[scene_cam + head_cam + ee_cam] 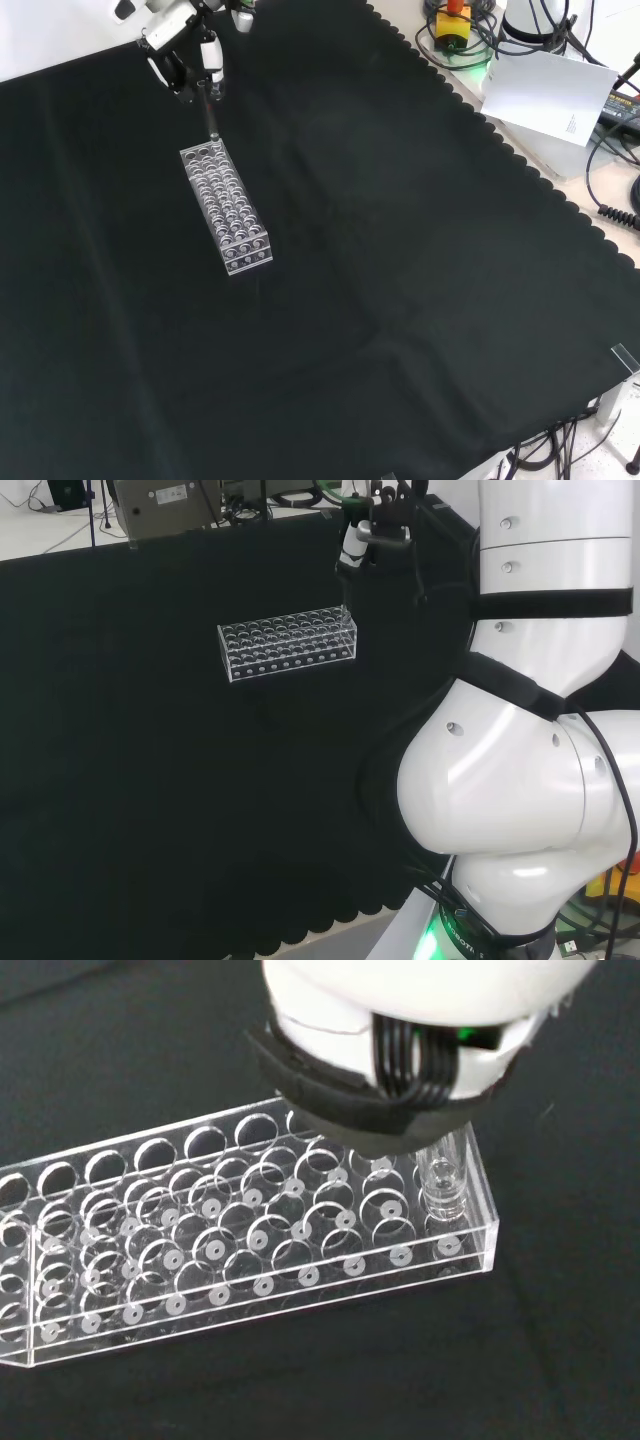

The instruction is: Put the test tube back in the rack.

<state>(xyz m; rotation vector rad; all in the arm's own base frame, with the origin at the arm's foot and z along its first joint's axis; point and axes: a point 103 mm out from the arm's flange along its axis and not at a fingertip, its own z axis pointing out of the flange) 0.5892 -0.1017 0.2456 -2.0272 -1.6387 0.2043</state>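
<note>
A clear plastic rack (288, 645) with many round holes lies on the black cloth (150, 780). In the head view it sits toward the far middle of the bench, with the arm's big white links (520, 780) filling the right side.

The hand (372, 535) hovers just above the rack's right end in the head view. In the front view the hand (185, 55) comes in at the top left, over the rack's (226, 208) far end. Its fingers are curled in and pinch a thin clear test tube (211, 118), which hangs upright below them.

From the wrist, the test tube (441, 1178) has its lower end down in a hole at the corner of the rack (250, 1250). The other holes look empty. A blurred white part of the hand (400, 1020) hides the tube's upper part.

Beyond the cloth's scalloped edge in the front view lie a white sheet (545, 92) and tangled cables (615, 150).
</note>
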